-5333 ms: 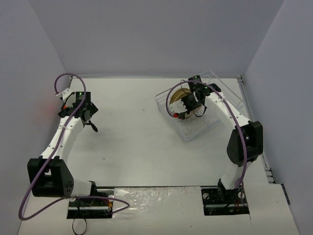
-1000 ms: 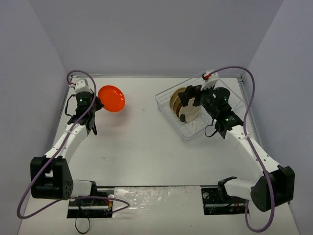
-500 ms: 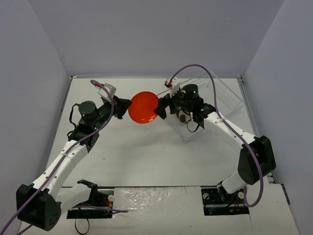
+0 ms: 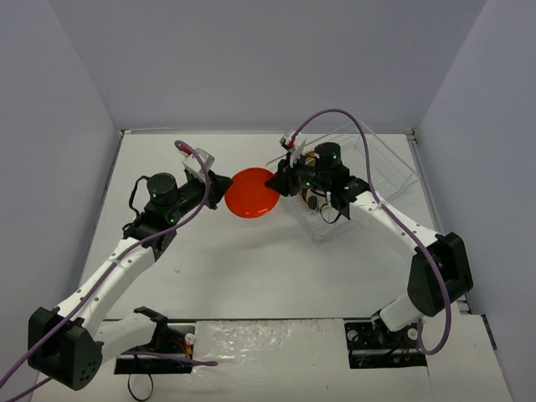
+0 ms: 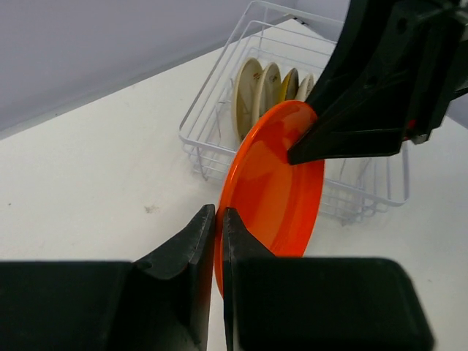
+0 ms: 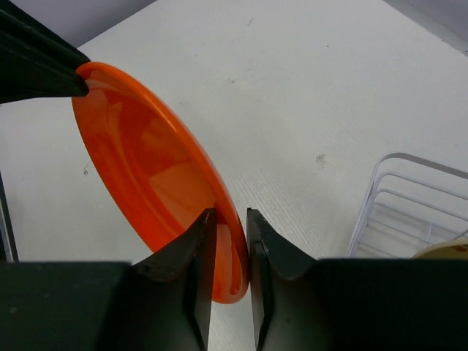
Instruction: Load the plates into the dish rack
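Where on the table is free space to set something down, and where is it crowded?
Free: bare table in front of the orange plate, between the arms, and the rear left corner. Crowded: where the left gripper and right gripper pinch the plate, beside the dish rack.

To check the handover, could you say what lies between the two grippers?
The orange plate, gripped at opposite rims by the left gripper and right gripper, clearest in the top view.

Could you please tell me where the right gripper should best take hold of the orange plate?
Pinch the orange plate by its thin rim, opposite the left gripper, coming from the dish rack side. It hangs on edge, so only the rim fits between the jaws; the right gripper pinches it there.
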Tool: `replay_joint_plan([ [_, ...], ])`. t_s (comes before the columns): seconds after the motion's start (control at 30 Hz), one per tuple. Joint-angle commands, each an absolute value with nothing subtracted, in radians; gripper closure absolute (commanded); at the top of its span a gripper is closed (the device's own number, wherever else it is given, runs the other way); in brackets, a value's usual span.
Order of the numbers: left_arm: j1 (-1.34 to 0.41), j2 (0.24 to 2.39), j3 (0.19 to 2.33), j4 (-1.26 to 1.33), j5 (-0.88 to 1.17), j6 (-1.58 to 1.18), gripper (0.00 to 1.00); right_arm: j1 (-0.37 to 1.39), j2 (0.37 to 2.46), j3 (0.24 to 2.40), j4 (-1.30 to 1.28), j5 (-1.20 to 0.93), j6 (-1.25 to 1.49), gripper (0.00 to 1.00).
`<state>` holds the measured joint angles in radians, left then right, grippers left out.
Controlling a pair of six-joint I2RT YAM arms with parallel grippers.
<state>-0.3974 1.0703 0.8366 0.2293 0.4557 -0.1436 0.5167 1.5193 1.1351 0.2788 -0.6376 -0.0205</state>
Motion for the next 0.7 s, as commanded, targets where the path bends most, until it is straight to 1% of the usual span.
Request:
replay_joint_plan([
  [0.0,-0.408,1.069,0.921,0.3,0.459,-0.145,1.0,0.52,1.465,1.169,0.356,-0.683,-0.04,1.0],
  [0.07,-0.408,1.071,0.929,0.291,0.435,-0.14,1.0,0.52,1.456,1.171,0.352,-0.672,-0.053,1.0],
  [0.1,-0.408,1.075,0.937,0.28,0.429,-0.137,0.92,0.519,1.45,1.173,0.348,-0.657,-0.06,1.0],
  [0.13,-0.408,1.079,0.944,0.269,0.424,-0.137,0.8,0.519,1.444,1.176,0.342,-0.642,-0.068,1.0],
  [0.17,-0.408,1.08,0.95,0.261,0.415,-0.137,0.65,0.52,1.438,1.182,0.331,-0.627,-0.087,1.0],
  [0.23,-0.408,1.083,0.959,0.248,0.411,-0.139,0.65,0.518,1.42,1.19,0.32,-0.588,-0.126,1.0],
  [0.27,-0.408,1.082,0.959,0.25,0.413,-0.136,0.63,0.515,1.413,1.195,0.323,-0.564,-0.138,1.0],
  [0.3,-0.408,1.08,0.959,0.25,0.417,-0.136,0.55,0.514,1.404,1.2,0.323,-0.546,-0.155,1.0],
  [0.33,-0.408,1.077,0.962,0.247,0.413,-0.141,0.44,0.514,1.399,1.214,0.317,-0.527,-0.168,1.0],
  [0.43,-0.407,1.06,0.963,0.212,0.336,-0.146,0.03,0.506,1.378,1.259,0.255,-0.404,-0.299,1.0],
  [0.53,-0.405,1.031,0.957,0.171,0.213,-0.152,0.03,0.456,1.337,1.312,0.216,-0.395,-0.493,1.0],
  [0.67,-0.405,1.01,0.942,0.134,0.086,-0.166,0.03,0.336,1.331,1.44,0.111,-0.478,-0.613,1.0],
])
